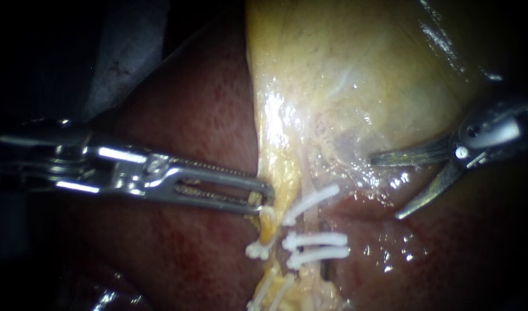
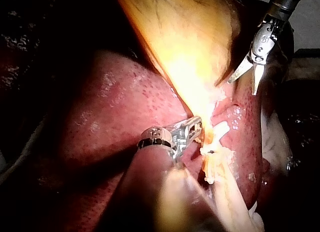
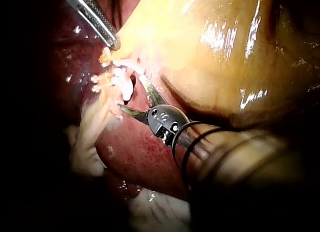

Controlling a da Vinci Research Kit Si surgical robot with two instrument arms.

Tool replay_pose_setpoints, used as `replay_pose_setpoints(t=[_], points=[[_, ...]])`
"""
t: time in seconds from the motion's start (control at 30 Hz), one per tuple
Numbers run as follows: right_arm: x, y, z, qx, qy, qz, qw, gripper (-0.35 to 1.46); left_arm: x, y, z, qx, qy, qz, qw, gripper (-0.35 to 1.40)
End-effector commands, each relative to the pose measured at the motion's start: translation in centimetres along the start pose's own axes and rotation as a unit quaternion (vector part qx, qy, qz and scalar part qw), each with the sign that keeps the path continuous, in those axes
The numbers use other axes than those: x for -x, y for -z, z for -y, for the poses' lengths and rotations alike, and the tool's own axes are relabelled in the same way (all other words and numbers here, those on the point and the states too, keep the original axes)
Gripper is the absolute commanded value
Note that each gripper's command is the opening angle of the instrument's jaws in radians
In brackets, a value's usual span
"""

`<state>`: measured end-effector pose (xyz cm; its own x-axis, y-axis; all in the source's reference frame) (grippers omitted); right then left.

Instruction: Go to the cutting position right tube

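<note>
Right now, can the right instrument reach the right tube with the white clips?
Probably yes. The right instrument is open-jawed and points toward the right tube, and nothing stands between them. The left instrument grips the gallbladder on the tube's other side, out of the way.

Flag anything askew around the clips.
The top clip on the right tube slants, while the two clips below it lie level and parallel. Nothing else stands out.
</note>
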<state>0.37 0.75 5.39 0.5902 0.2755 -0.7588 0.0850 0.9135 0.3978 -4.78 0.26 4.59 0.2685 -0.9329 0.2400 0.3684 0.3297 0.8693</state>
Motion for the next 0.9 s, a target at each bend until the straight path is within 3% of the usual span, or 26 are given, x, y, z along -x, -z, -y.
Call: replay_pose_setpoints(t=[0.03, 0.17, 0.4, 0.8, 0.9], points=[[0.00, 0.00, 0.00, 0.000, 0.000, 0.000, 1.0000, 1.43, 0.00, 0.00, 0.00, 0.000, 0.000, 0.000, 1.0000, -0.35], [0.01, -0.01, 0.04, -0.005, 0.004, -0.001, 1.0000, 1.43, 0.00, 0.00, 0.01, 0.000, 0.000, 0.000, 1.0000, -0.35], [0.07, -0.09, 0.12, -0.021, -0.048, -0.002, 0.9986, 1.35, 0.01, 0.07, 0.03, -0.002, 0.000, -0.001, 1.0000, -0.35], [0.22, -0.45, 0.30, -0.056, -0.124, 0.001, 0.9907, 1.14, 0.11, 0.36, 0.17, -0.006, 0.005, -0.001, 1.0000, -0.35], [0.24, -0.54, 0.34, -0.063, -0.132, 0.014, 0.9892, 1.11, 0.11, 0.43, 0.19, -0.005, 0.005, -0.001, 1.0000, -0.35]])
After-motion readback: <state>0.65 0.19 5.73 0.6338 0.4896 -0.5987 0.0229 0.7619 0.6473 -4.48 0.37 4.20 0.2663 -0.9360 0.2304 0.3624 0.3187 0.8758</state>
